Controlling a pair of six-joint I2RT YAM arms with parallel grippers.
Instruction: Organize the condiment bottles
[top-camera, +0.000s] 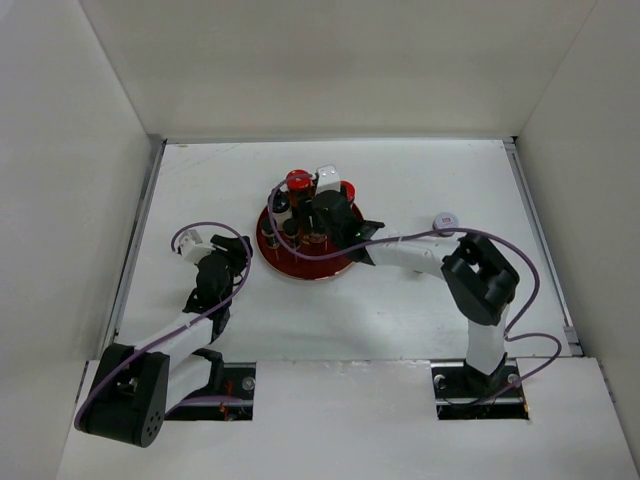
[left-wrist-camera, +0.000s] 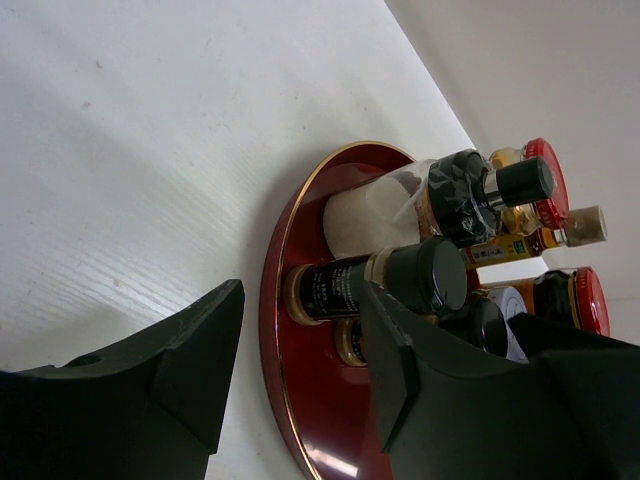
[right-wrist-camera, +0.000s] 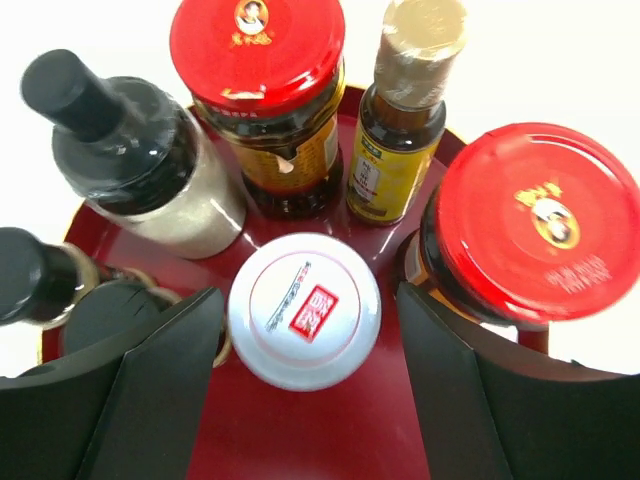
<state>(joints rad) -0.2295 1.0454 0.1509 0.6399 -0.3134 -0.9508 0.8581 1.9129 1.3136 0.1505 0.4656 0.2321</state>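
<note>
Several condiment bottles stand on the round red tray (top-camera: 300, 268). In the right wrist view I see two red-capped dark jars (right-wrist-camera: 257, 45) (right-wrist-camera: 545, 220), a slim amber bottle (right-wrist-camera: 405, 120), a white black-capped bottle (right-wrist-camera: 140, 160) and black-capped spice jars (right-wrist-camera: 40, 275). My right gripper (right-wrist-camera: 308, 330) is open over the tray, its fingers on either side of a white-lidded jar (right-wrist-camera: 305, 300), with gaps on both sides. My left gripper (left-wrist-camera: 305, 340) is open and empty, low at the tray's left rim (left-wrist-camera: 275, 330), facing a black-capped spice jar (left-wrist-camera: 380, 285). One more lidded jar (top-camera: 445, 221) stands on the table to the right.
White walls enclose the table on the left, back and right. The right arm (top-camera: 480, 275) reaches across from the right to the tray. A purple cable (top-camera: 530, 290) loops beside it. The left arm (top-camera: 200, 310) lies low at the front left.
</note>
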